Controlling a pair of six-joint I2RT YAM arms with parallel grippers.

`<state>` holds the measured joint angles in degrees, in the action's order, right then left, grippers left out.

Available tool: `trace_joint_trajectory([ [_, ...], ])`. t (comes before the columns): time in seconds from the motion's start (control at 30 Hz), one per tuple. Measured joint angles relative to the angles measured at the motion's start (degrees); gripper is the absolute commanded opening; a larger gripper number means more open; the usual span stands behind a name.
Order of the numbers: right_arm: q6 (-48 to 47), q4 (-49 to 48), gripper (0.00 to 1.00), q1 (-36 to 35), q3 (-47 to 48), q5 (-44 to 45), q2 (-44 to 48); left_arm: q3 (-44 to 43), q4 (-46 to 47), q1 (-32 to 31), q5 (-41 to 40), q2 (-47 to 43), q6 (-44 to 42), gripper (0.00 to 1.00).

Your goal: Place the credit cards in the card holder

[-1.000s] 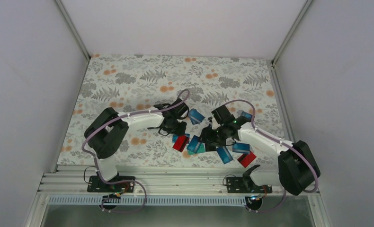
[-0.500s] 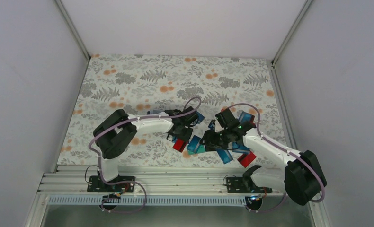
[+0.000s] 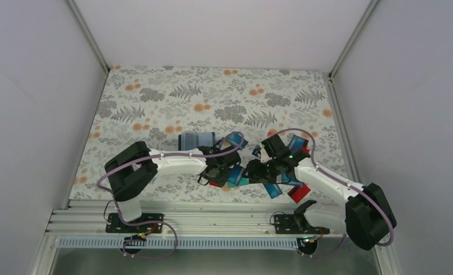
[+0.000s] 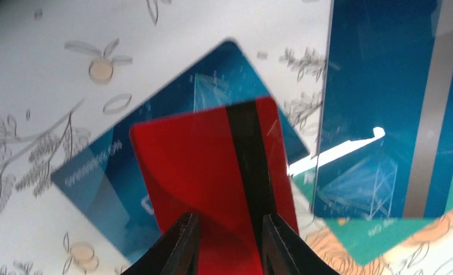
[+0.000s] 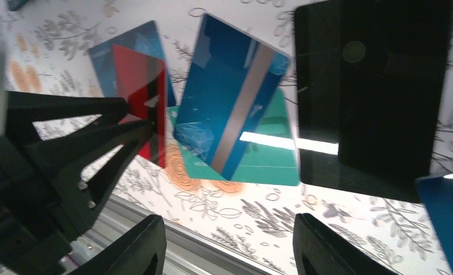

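Status: early, by the look of it. Credit cards (image 3: 236,175) lie loose on the flowered table cloth (image 3: 155,97), bunched low of centre in the overhead view. More sit toward the lower right, among them a second red card (image 3: 299,193). Card holder (image 3: 196,140) is up and left of the bunch, apart from it but with the left arm over its lower edge. It is too small there to say whether any card is inside it. No card is seen being carried.

Left gripper (image 4: 230,238): fingers a narrow gap apart, pointing down over the red card (image 4: 207,172), whose face with its black stripe shows between them. That card lies flat on top of a blue card (image 4: 98,177). Cannot tell if the tips touch it; nothing is clamped.

Right gripper (image 5: 230,229): fingers wide apart, nothing between them. It hangs above a striped blue card (image 5: 235,97) that overlaps a teal card (image 5: 270,160), with the black card (image 5: 379,86) at upper right of that view.

Left to do, as I judge: essentially every visible card. Flat cards on cloth give the tips little edge to bite; the stacked ones look the easier start
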<state>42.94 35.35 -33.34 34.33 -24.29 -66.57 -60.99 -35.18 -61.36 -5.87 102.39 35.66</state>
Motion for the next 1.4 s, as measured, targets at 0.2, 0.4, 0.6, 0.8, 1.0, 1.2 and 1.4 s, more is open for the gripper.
trace_joint_trajectory([
  [0.2, 0.42, -4.74, 0.52, -0.20, 0.96, -4.33, -1.64, -0.33, -5.44, -0.52, -0.55, -3.06, 1.77, 0.32],
  [0.4, -0.63, -9.07, 0.45, -1.38, 8.24, -7.21, -11.67, -1.44, -6.99, 0.00, -1.55, -8.98, 2.95, 0.32],
  [0.6, -2.97, -11.80, 0.33, -3.61, 17.03, -9.05, -24.11, 4.02, -7.13, 2.16, -1.84, -14.56, 4.28, 0.32],
  [0.8, -4.87, -12.44, 0.25, -4.57, 23.10, -9.51, -34.40, 11.65, -6.82, 4.07, -0.52, -19.10, 5.66, 0.32],
  [1.0, -6.19, -12.48, 0.21, -4.55, 24.39, -9.18, -39.78, 14.21, -4.39, 6.78, 2.14, -19.85, 5.51, 0.31],
  [1.2, -6.54, -13.00, 0.21, -4.79, 24.33, -9.16, -39.93, 14.21, -0.94, 10.10, 4.66, -17.90, 3.78, 0.30],
  [1.4, -6.54, -13.77, 0.20, -6.25, 23.96, -9.16, -39.80, 14.43, 3.06, 12.31, 7.65, -14.99, 1.81, 0.30],
])
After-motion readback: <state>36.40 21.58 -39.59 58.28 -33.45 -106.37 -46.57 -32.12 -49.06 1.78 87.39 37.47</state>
